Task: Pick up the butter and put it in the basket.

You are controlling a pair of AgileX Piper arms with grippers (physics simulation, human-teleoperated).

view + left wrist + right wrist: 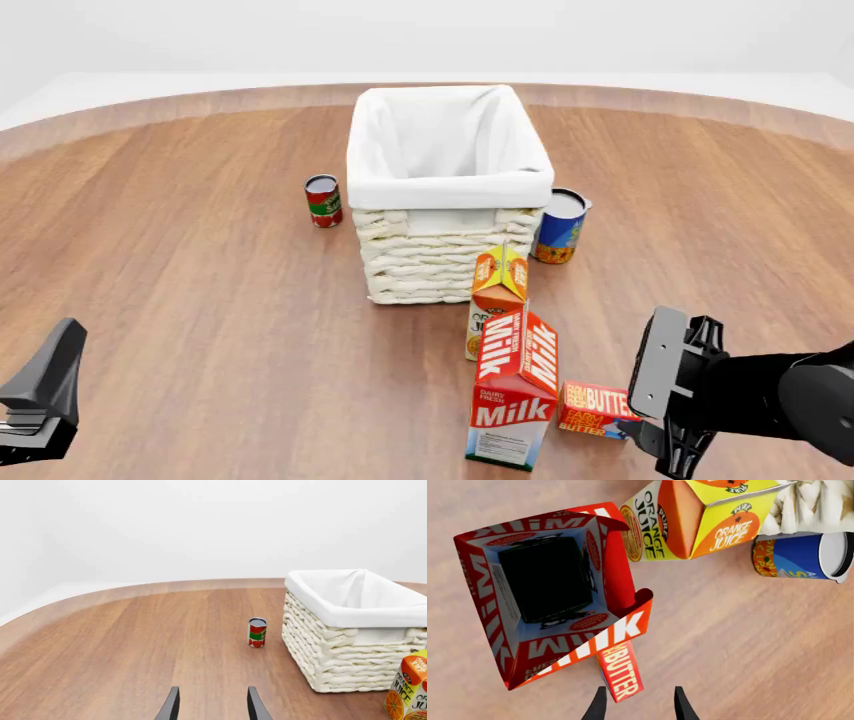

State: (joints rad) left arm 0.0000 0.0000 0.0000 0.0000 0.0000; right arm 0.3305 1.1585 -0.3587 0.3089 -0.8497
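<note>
The butter [597, 408] is a small flat red-orange box lying on the table at the front right, just right of the milk carton. In the right wrist view the butter [619, 672] lies below the carton, its near end reaching in between the open fingers. My right gripper [639, 705] is open and empty, right above the butter's right end [638, 430]. The cream wicker basket [447, 188] with white lining stands in the middle of the table and also shows in the left wrist view [340, 655]. My left gripper [213, 707] is open and empty, at the front left [40, 400].
A tall red milk carton [514, 400] stands touching the butter's left side. An orange juice carton [497, 290] stands behind it, before the basket. A blue can [562, 226] is at the basket's right, and a red tomato can [322, 200] at its left.
</note>
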